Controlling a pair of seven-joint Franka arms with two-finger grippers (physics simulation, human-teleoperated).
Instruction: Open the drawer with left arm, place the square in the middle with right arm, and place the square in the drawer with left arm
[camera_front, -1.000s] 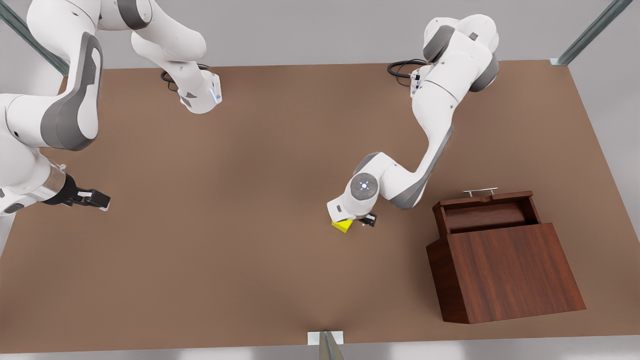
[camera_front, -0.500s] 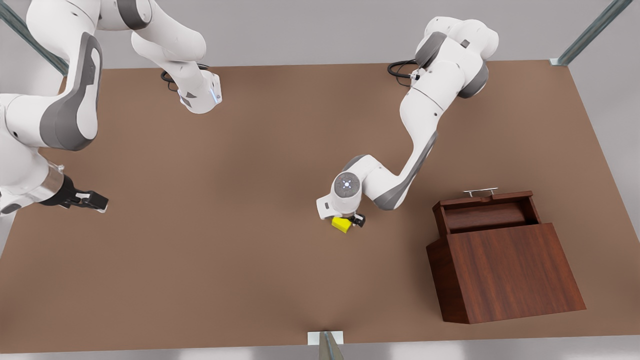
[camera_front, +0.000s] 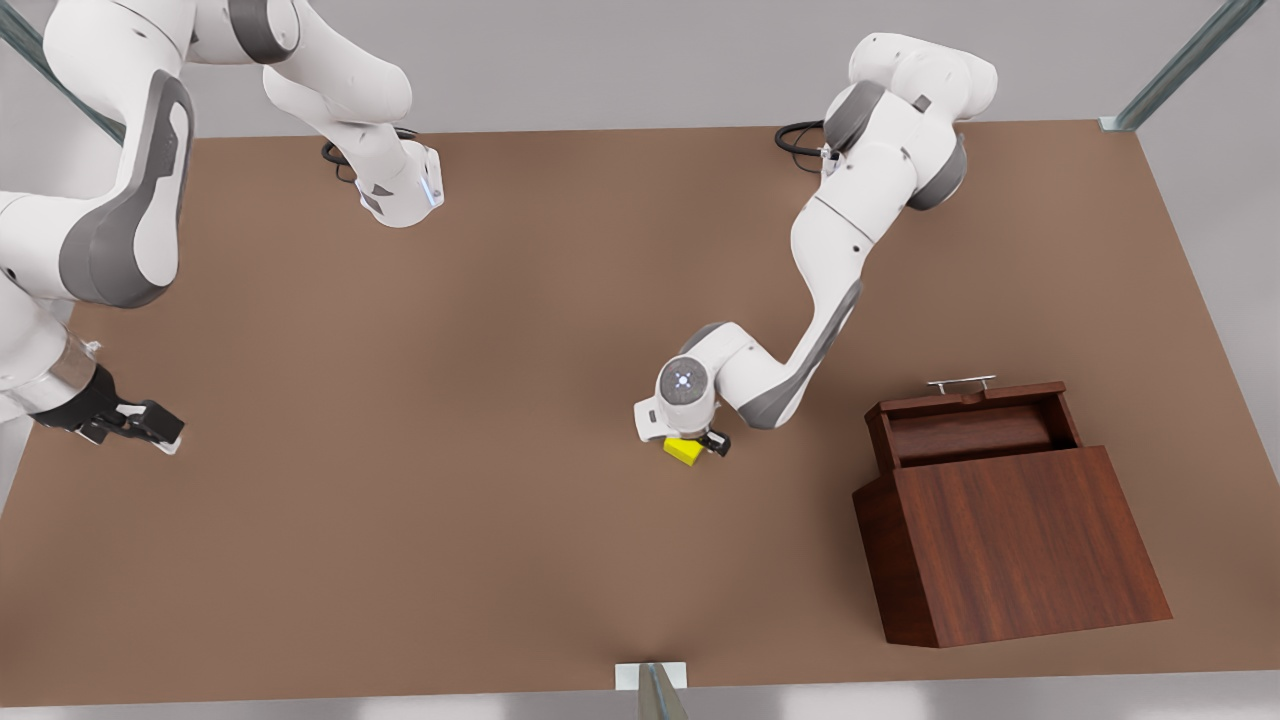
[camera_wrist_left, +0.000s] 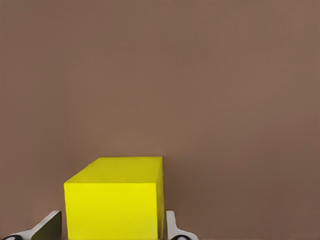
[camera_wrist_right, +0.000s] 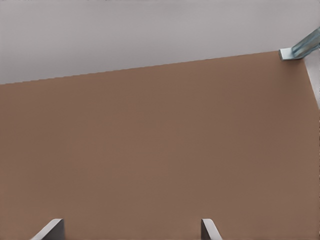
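In the left wrist view, the square (camera_wrist_left: 114, 199) sits on the tabletop (camera_wrist_left: 200, 90) between the two fingertips (camera_wrist_left: 48, 226) of the left gripper (camera_wrist_left: 112, 230), one on each side and close against its faces; whether the jaws actually press on it cannot be told. In the front view the same left gripper (camera_front: 700, 443) points down over the square (camera_front: 685, 451) near the middle of the tabletop (camera_front: 450, 400). Toward the front view's right, well apart from the square, stands the cabinet (camera_front: 1010, 535), its drawer (camera_front: 975, 425) pulled out with the silver handle (camera_front: 960, 381) at its far edge. Far off at the front view's left edge, the right gripper (camera_front: 150, 428) waits above the tabletop, its jaws apart around nothing, as the right wrist view shows with its spread fingertips (camera_wrist_right: 50, 229).
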